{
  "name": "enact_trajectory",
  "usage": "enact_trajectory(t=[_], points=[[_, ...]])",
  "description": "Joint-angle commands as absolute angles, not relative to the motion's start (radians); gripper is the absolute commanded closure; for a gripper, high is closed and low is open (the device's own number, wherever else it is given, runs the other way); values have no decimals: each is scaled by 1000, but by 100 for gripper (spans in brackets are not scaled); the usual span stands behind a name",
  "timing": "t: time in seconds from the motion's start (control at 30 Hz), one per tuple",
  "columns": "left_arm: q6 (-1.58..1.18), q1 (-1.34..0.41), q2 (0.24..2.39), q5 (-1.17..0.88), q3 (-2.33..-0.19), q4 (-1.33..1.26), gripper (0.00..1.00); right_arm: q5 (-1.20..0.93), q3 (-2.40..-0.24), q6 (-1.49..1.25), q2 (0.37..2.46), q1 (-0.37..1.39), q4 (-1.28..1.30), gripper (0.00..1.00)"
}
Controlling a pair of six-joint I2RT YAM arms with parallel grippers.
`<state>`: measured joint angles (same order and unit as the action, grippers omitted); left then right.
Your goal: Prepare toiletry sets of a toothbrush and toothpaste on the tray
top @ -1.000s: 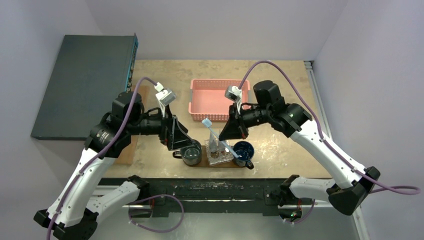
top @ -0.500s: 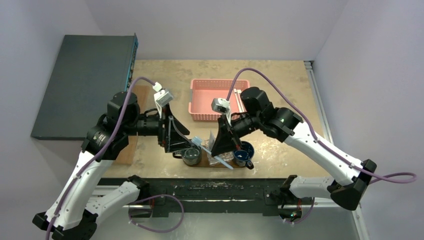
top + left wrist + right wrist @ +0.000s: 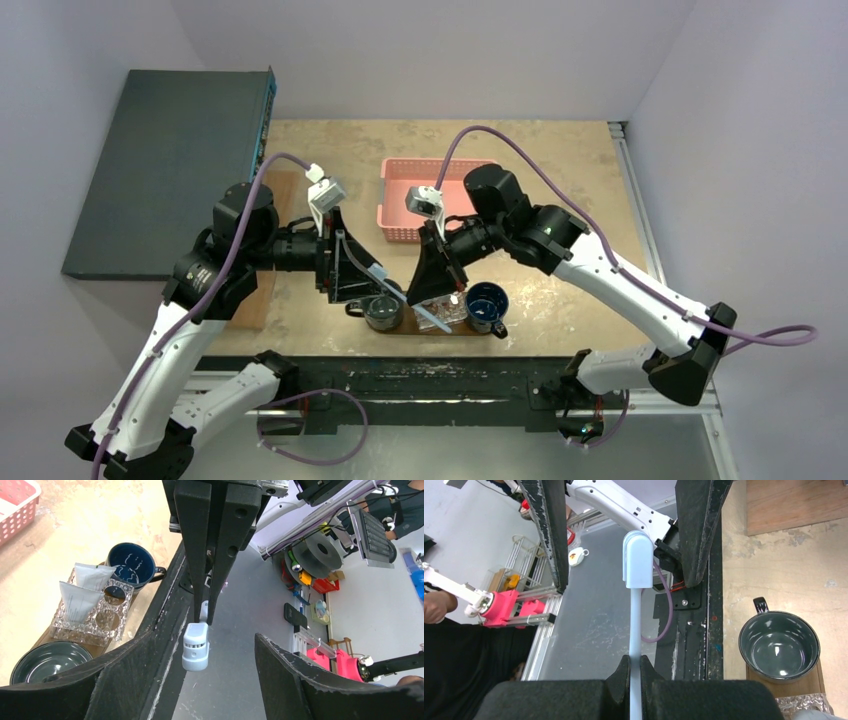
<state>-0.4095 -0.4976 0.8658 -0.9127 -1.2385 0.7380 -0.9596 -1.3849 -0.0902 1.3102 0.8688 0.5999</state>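
Right end effector (image 3: 635, 661) pinches a slim pale-blue plastic toothbrush (image 3: 636, 625) by its smooth handle. The rounded capped head sticks out ahead, between the spread matte-black fingers of left end effector (image 3: 204, 634), untouched. Flat dark-brown wooden tray (image 3: 44, 632) lies below both, carrying a glossy mug (image 3: 135, 565).

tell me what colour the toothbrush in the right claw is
Pale blue toothbrush; right wrist view shows it best.

A slim pale blue plastic toothbrush (image 3: 636, 630) is clamped by its handle between the right gripper's fingers (image 3: 704, 700). Its capped head pokes between the left gripper's spread fingers (image 3: 549, 530), touching neither. Two silvery-white toothpaste tubes (image 3: 77, 602) stand upright over the dark brown wooden tray (image 3: 44, 635), outside the left fingers.
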Motion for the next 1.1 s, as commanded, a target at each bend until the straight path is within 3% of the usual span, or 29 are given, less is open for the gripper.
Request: enact_trajectory(t=[0.0, 0.17, 0.6, 0.83, 0.97, 1.07], points=[[-392, -492, 864, -931, -1259, 725, 30, -953, -1432, -103, 1311, 877, 569, 100], [-377, -492, 860, -924, -1260, 738, 37, -947, -1439, -104, 1320, 885, 573, 100], [-361, -492, 866, -923, -1263, 753, 68, -935, -1439, -111, 1324, 892, 574, 100], [-354, -492, 858, -906, -1252, 760, 99, -914, -1425, -116, 1316, 893, 571, 100], [-356, -492, 849, -884, -1249, 774, 100, -891, -1411, -120, 1300, 893, 562, 99], [-360, -492, 828, -849, -1245, 786, 100, -859, -1399, -124, 1284, 893, 560, 89]])
